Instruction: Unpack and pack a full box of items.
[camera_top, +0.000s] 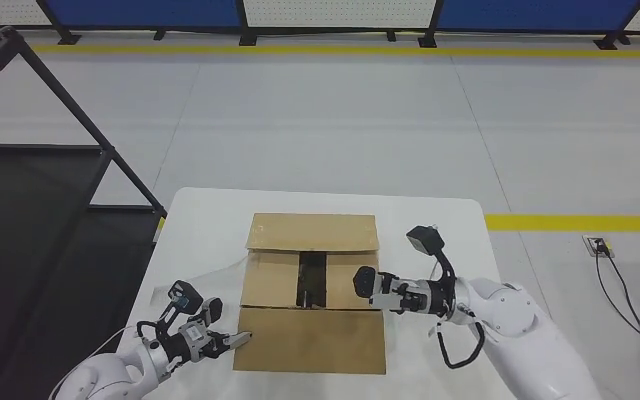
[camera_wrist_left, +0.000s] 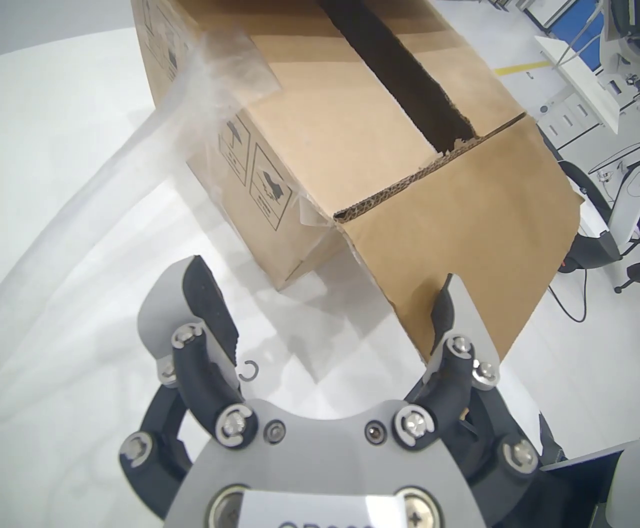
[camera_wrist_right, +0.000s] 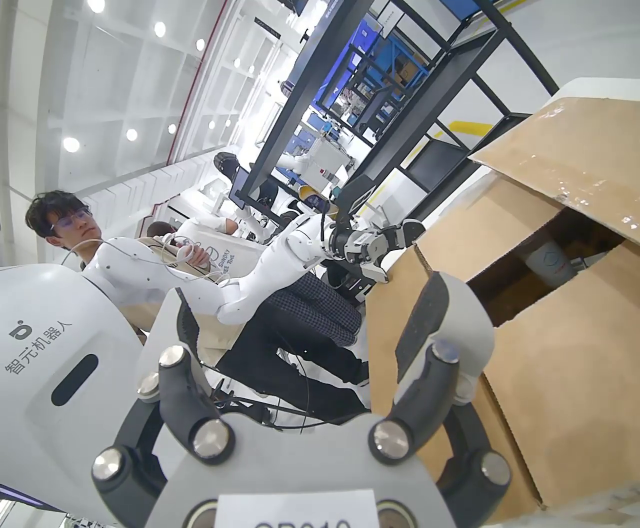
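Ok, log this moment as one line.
cardboard box: outer flaps folded out, inner flaps gapped | left gripper: open at corner of near flap | right gripper: open by right inner flap

Beyond the right jaws, the box (camera_wrist_right: 525, 350) keeps most of its contents under its flaps (camera_wrist_right: 565, 150). In the dark gap (camera_wrist_right: 500, 287) between them, part of a pale, perhaps cylindrical item (camera_wrist_right: 547, 261) shows. Ahead of the left jaws, the box's far end is cut off by the picture's edge, the gap is too dark to read, and a clear tape strip (camera_wrist_left: 215, 90) is blurred.
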